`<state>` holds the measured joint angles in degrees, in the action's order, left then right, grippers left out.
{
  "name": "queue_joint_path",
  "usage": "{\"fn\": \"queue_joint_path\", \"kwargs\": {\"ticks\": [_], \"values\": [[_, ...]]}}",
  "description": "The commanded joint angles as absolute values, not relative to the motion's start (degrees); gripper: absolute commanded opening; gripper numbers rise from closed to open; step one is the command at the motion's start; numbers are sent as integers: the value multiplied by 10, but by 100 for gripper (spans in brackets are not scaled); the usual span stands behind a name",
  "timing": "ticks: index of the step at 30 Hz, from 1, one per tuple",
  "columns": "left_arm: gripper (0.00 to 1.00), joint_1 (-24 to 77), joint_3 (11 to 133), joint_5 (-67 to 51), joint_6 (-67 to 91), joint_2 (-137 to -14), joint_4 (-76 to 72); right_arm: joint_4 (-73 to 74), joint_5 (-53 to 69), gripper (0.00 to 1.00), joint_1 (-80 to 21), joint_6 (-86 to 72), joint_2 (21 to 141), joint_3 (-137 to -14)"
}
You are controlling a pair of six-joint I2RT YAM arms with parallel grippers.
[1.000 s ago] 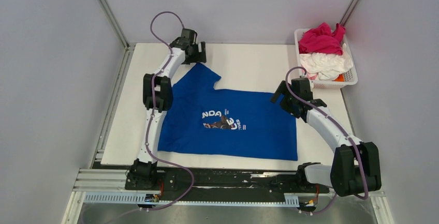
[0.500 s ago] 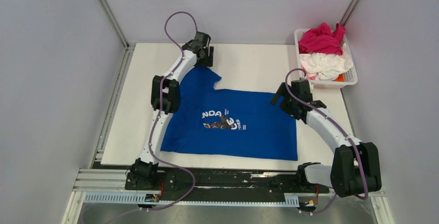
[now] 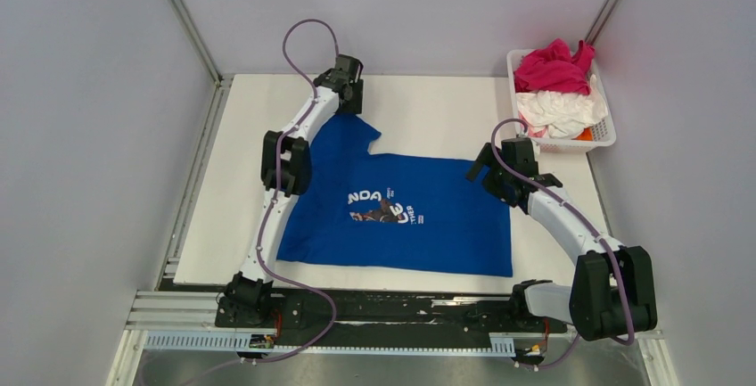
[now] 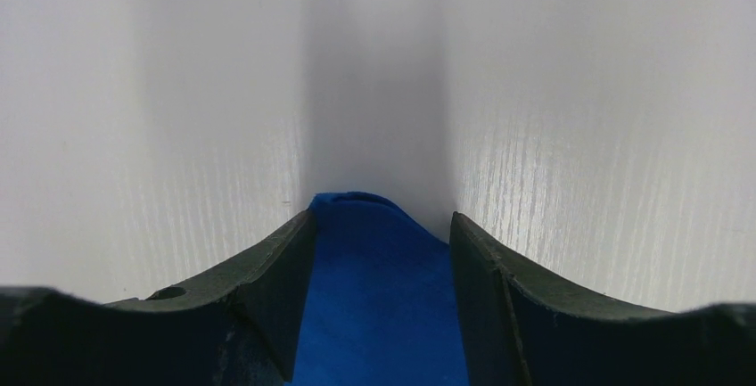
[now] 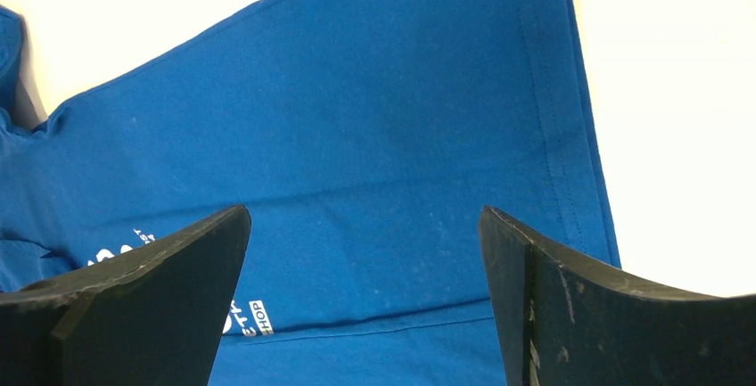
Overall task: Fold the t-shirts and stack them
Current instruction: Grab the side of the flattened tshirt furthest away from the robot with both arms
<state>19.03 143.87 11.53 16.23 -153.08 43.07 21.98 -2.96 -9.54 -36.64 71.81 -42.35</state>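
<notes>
The royal blue t-shirt (image 3: pixel 401 217) lies flat on the white table, print up, one sleeve (image 3: pixel 352 127) pointing to the far left. My left gripper (image 3: pixel 349 101) is low over that sleeve's tip (image 4: pixel 379 297). Its jaws stand partly apart, with smooth blue cloth showing between them. My right gripper (image 3: pixel 479 169) is open and empty, just above the shirt's far right corner (image 5: pixel 374 136). The magenta pink t-shirt (image 3: pixel 553 67) and the white t-shirt (image 3: pixel 557 110) lie crumpled in the basket.
The white lattice basket (image 3: pixel 609 133) stands at the table's far right corner, with something orange (image 3: pixel 584 135) under the white shirt. Grey walls close in the table on the left, back and right. Bare tabletop (image 3: pixel 437 110) lies beyond the shirt.
One second ago my left gripper stood further left. It has moved slightly right, but the sleeve and the shirt have not shifted with it. The right arm has not moved.
</notes>
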Motion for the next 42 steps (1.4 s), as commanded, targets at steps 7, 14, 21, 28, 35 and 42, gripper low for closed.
{"fn": "queue_joint_path", "kwargs": {"ticks": [7, 14, 21, 28, 35, 42], "values": [[63, 187, 1484, 128, 160, -1554, 429, 201, -40, 100, -92, -354, 725, -431], [55, 186, 1480, 116, 172, -1555, 448, 200, -43, 100, -92, -352, 723, -430], [43, 180, 1466, 102, 201, -1554, 467, 201, -46, 100, -92, -351, 720, -428], [26, 179, 1463, 121, 191, -1548, 457, 204, -65, 100, -92, -351, 725, -437], [0, 179, 1448, 142, 177, -1528, 438, 221, -152, 100, -86, -352, 781, -506], [0, 184, 1382, 132, 167, -1457, 409, 312, -234, 98, -68, -343, 949, -677]]}}
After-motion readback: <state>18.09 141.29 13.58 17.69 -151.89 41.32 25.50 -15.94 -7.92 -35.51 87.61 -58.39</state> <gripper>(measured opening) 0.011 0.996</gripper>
